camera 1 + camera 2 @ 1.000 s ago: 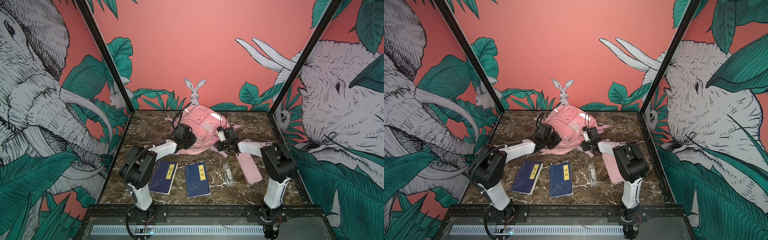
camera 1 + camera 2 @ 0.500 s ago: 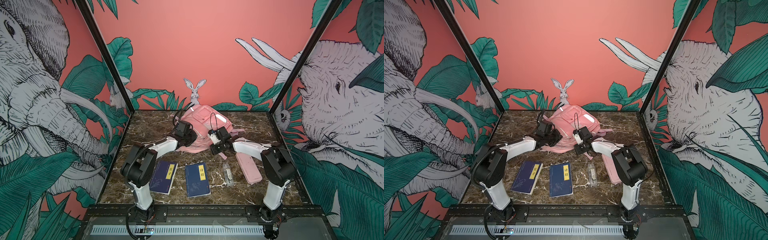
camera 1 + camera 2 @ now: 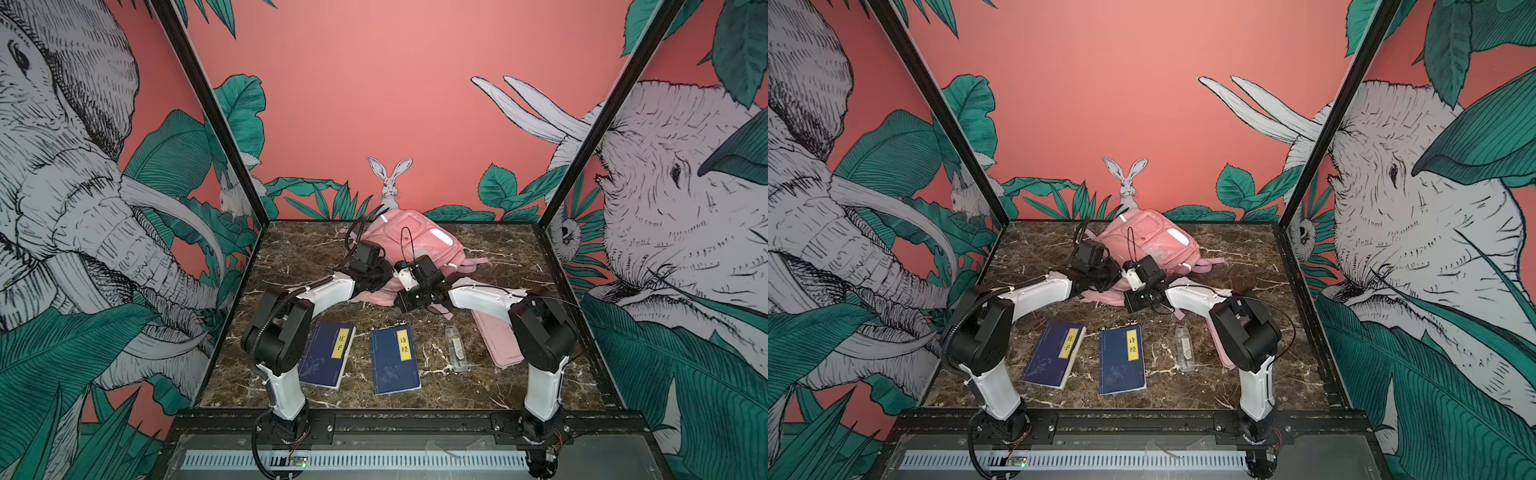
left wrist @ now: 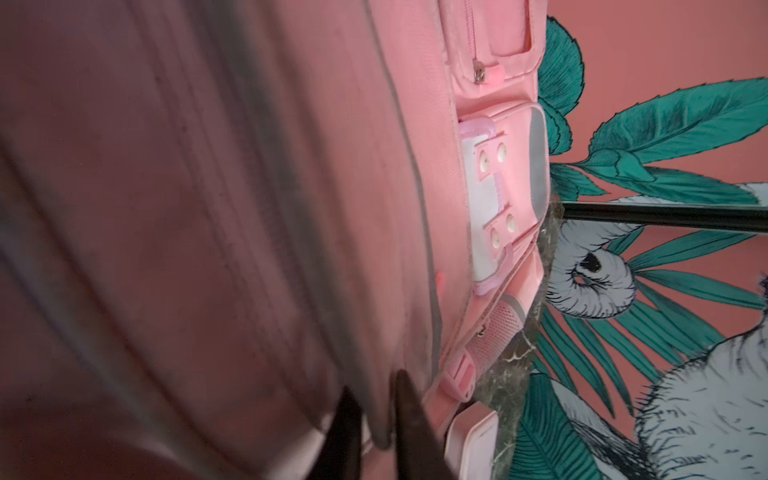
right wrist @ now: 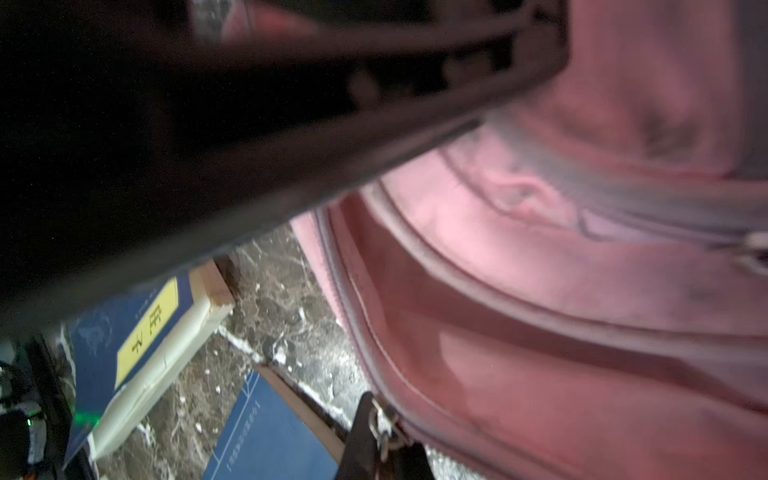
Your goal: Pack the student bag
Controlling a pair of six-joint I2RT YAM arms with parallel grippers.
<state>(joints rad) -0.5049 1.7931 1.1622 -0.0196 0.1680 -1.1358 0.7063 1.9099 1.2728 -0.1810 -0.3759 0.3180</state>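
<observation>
Student bag (image 3: 415, 241): right tool (image 5: 386, 446) pinches zipper pull (image 5: 380, 419); left tool (image 4: 376, 415) straddles its fabric.

Student bag (image 3: 415, 239) showed soft pink woven cloth, matt, with a shiny silver reflective strip (image 3: 440, 237). Its zipper pull (image 5: 380, 422) glinted as bare metal. Left-hand book (image 3: 328, 353) and right-hand book (image 3: 394, 359) wore matt blue paper covers. The pencil case (image 3: 496, 345) looked like smooth plastic, and the tabletop (image 3: 498, 257) gleamed like polished brown marble.
</observation>
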